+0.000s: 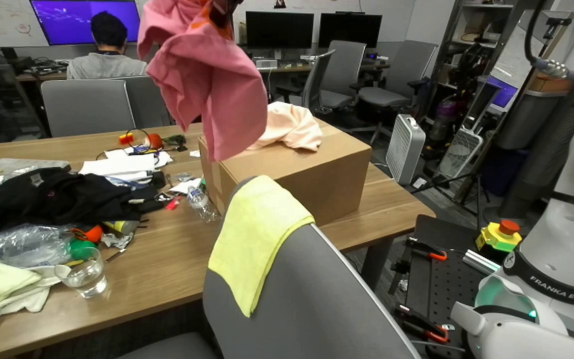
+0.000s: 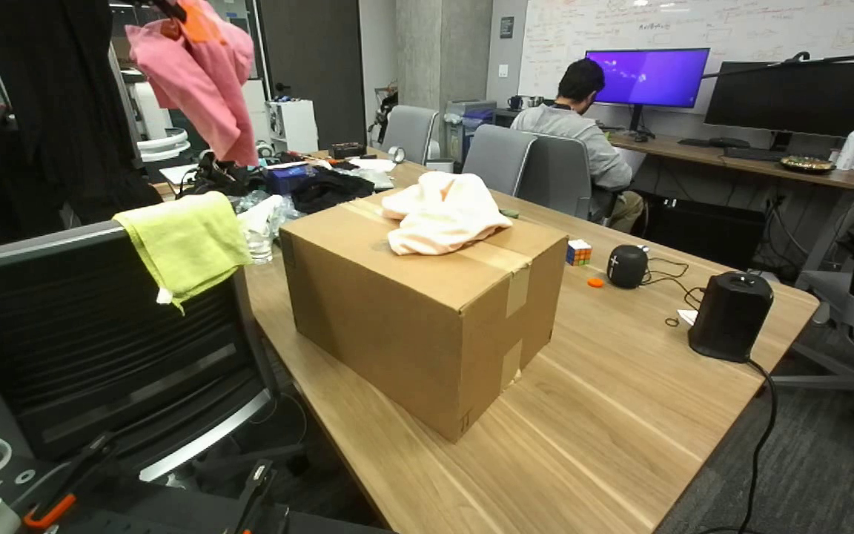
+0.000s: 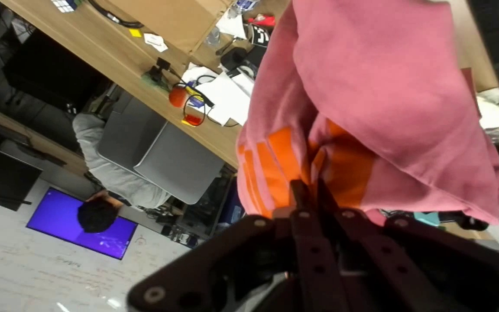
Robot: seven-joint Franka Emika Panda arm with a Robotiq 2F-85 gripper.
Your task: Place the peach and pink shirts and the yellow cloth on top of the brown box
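My jaws are pinched together on an orange-printed fold of the pink shirt (image 3: 383, 78), whose slack hangs loose below them. Lower than my jaws and off to one side, in an exterior view, the brown box (image 2: 419, 319) stands on the table (image 2: 605, 415); I am not over its top. The peach shirt (image 2: 445, 215) already lies crumpled there, so I take carrying the pink one across to be the step in hand. To do it well, I should cross high enough that the trailing end clears the box edge and doesn't drag the peach shirt, sink until the folds bear on the box, then spread and rise straight up so nothing snags. Well below my jaws, the yellow cloth (image 1: 262, 219) drapes over the back of a chair (image 1: 307, 294), its turn yet to come.
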